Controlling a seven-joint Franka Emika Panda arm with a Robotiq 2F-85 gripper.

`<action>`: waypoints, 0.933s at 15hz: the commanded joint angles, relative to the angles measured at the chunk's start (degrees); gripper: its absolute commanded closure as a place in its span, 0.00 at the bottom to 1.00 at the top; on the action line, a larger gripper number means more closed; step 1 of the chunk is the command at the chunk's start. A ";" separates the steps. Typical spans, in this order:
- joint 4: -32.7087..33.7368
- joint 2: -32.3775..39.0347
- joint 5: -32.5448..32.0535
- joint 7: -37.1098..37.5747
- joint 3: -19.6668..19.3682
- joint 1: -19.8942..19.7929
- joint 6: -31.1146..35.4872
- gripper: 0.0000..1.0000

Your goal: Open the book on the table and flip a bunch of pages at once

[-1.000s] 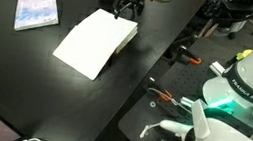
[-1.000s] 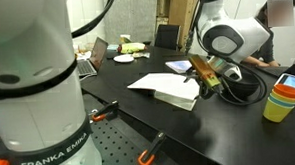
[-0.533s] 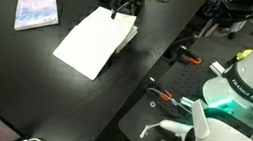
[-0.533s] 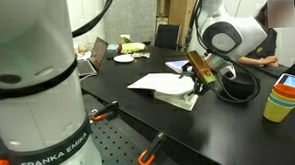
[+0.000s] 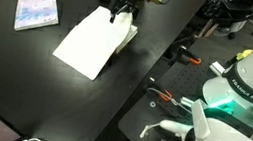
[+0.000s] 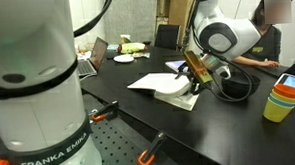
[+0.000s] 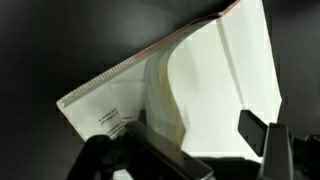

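Observation:
The thick book [image 5: 93, 42] lies open on the black table [image 5: 26, 66], showing wide white pages. In an exterior view it shows as a white slab [image 6: 166, 88]. In the wrist view a bunch of pages [image 7: 215, 80] curls up from the book, with a printed leaf [image 7: 105, 110] at the left. My gripper [image 5: 125, 7] is at the book's far edge, also seen in an exterior view [image 6: 195, 76]. Its fingers [image 7: 195, 150] are spread wide, with the lifted pages standing between them.
A thin bluish-lavender book [image 5: 36, 11] lies left of the open book. My own Franka base [image 5: 243, 90] and orange clamps [image 5: 191, 61] are at the table's right edge. Stacked cups [image 6: 281, 97], a plate [image 6: 126, 57] and a laptop [image 6: 89, 59] stand further off.
My gripper has shifted a little inward over the book's edge. The pages at that edge have risen slightly.

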 commanded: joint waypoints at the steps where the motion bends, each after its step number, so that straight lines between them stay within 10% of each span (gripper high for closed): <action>1: -0.71 -2.49 -4.82 3.89 -2.19 4.17 0.07 0.15; 8: -1.28 -5.53 -18.08 14.50 -3.32 7.86 1.07 0.00; 9: -1.17 -5.53 -19.45 15.72 -3.40 8.03 1.16 0.25; 14: -1.17 -5.84 -26.33 21.79 -4.44 9.12 1.72 0.55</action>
